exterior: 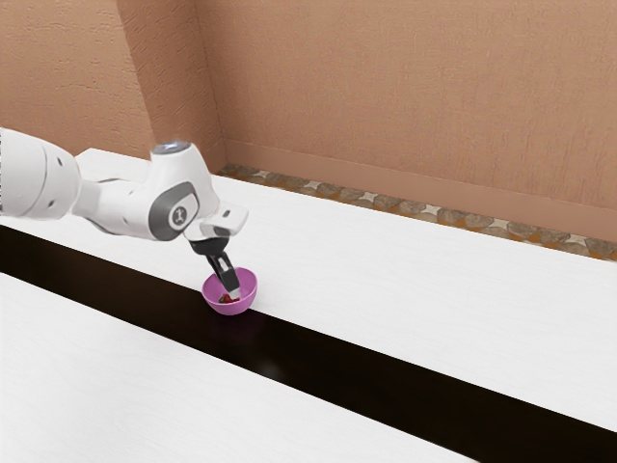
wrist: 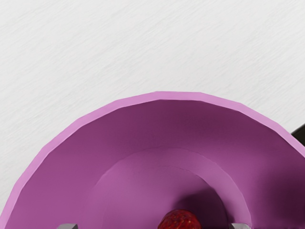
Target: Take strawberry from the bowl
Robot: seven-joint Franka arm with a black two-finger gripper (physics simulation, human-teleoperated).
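One strawberry (wrist: 179,220) (red and bumpy) lies in one purple bowl (wrist: 157,124) on the worktop (exterior: 386,280); the arm (exterior: 120,207) enters from ten o'clock in the exterior view. Two fingers (exterior: 230,283) stand wide apart, the strawberry untouched between them.

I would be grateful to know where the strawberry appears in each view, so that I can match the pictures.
Exterior view: the strawberry is in the bowl, by the tips of the pincer.
Wrist view: the strawberry is inside the bowl, between parted fingertips.
Shared landmark: the bowl's purple rim.
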